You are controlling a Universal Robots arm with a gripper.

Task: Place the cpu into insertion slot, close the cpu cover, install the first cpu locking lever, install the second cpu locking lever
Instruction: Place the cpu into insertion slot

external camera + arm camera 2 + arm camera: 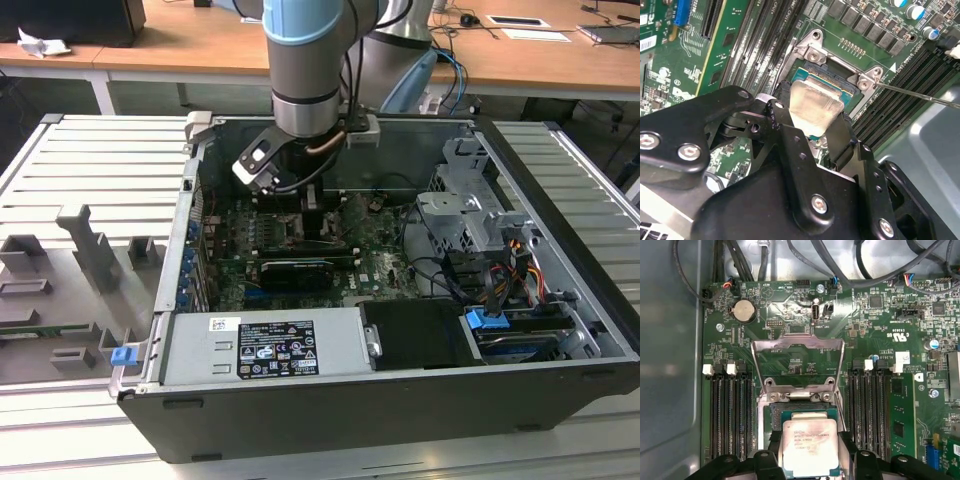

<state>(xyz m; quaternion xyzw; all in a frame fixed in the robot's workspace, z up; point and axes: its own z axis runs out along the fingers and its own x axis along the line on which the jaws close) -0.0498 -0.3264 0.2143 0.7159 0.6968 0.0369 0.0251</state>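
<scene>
In the exterior view the gripper point(308, 215) sits deep in the computer case point(400, 400), its fingertips hard to make out. In the second wrist view its fingers point(842, 140) clamp the cpu point(815, 102) just over the insertion slot point(826, 80), apparently unseated, with a locking lever point(920, 95) loose beyond them. In the first wrist view the cpu cover point(797, 343) stands open just past the held cpu, whose near edge is cut off, so the closing and both lever steps look undone.

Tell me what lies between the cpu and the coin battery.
In the first wrist view, the raised cpu cover lies between cpu and battery.
</scene>
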